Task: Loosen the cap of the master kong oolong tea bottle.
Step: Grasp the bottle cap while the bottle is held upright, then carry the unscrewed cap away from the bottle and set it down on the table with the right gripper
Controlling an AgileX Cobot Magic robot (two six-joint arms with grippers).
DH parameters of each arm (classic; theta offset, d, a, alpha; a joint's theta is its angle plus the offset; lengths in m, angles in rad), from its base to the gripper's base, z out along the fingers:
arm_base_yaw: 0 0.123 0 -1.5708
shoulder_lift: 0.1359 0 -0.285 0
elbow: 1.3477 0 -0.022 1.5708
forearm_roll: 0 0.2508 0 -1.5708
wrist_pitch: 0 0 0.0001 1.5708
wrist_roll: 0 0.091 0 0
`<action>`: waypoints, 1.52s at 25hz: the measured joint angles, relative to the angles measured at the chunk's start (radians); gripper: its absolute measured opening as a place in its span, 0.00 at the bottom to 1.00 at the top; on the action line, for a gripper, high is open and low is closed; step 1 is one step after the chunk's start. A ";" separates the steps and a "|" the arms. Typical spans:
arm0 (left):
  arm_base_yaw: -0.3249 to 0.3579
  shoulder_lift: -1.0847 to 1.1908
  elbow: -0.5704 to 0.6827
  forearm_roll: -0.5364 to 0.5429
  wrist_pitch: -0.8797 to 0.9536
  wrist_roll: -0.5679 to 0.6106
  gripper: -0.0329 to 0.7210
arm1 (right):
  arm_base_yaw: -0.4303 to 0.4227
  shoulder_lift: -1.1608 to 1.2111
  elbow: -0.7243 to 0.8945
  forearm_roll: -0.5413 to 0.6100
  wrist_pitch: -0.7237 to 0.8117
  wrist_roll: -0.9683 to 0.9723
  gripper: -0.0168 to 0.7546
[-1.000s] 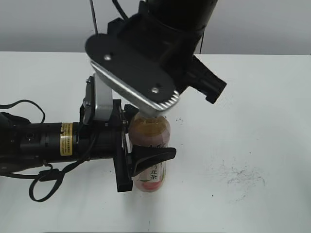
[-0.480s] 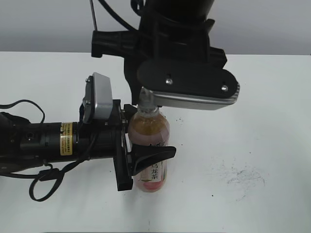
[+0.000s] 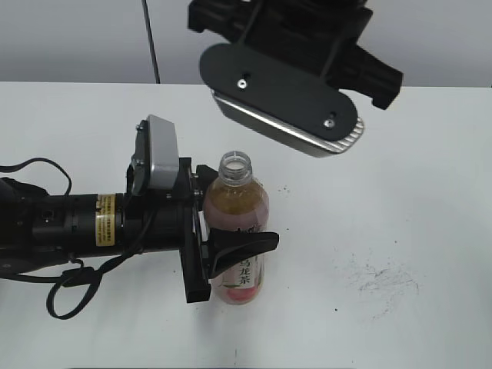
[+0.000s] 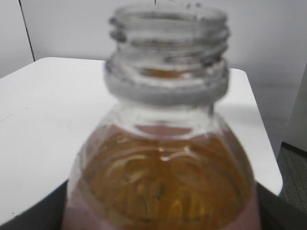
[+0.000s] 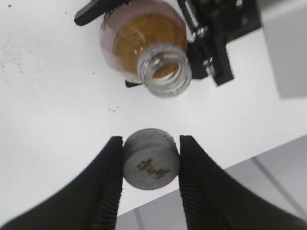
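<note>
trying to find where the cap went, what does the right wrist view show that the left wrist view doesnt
Only the right wrist view shows the cap, off the bottle and pinched between the right gripper fingers, dark logo facing the camera. It also shows the left gripper clamped around the bottle's body, and the white table from above.

Only the left wrist view shows the neck threads side-on and the table's far edge with a wall behind.

Both show the master kong oolong tea bottle, its mouth open and amber tea inside.
</note>
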 joint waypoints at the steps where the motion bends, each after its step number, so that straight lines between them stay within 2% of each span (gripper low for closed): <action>1: 0.000 0.000 0.000 0.000 0.000 0.000 0.63 | -0.007 -0.007 0.015 -0.024 0.000 0.105 0.37; 4: 0.000 0.000 0.000 0.000 0.000 0.000 0.63 | -0.055 -0.016 0.078 -0.046 0.000 0.373 0.37; 7: 0.000 0.000 0.000 0.000 0.000 0.000 0.63 | -0.135 -0.013 0.180 -0.043 -0.002 0.511 0.37; 10: 0.000 0.000 0.000 0.001 0.000 0.000 0.63 | -0.197 0.012 0.290 -0.035 -0.002 0.545 0.37; 15: 0.000 0.000 0.000 0.001 0.000 0.000 0.63 | -0.239 0.072 0.412 0.019 -0.082 0.552 0.37; 22: 0.000 0.000 0.000 0.001 0.000 0.000 0.63 | -0.250 0.248 0.435 0.030 -0.213 0.555 0.37; 26: 0.000 0.000 0.000 0.001 0.000 0.000 0.63 | -0.251 0.295 0.437 -0.002 -0.220 0.653 0.38; 29: 0.000 0.000 0.000 0.001 0.000 0.000 0.63 | -0.251 0.296 0.437 -0.030 -0.219 0.770 0.44; 34: 0.000 0.000 0.000 0.000 0.000 0.000 0.63 | -0.251 0.296 0.437 -0.079 -0.214 0.887 0.74; 35: 0.000 0.000 0.000 -0.001 0.000 0.000 0.63 | -0.251 0.296 0.437 -0.101 -0.211 0.895 0.76; 38: 0.000 0.000 0.000 -0.001 0.000 0.000 0.63 | -0.251 0.273 0.435 -0.199 -0.211 0.921 0.76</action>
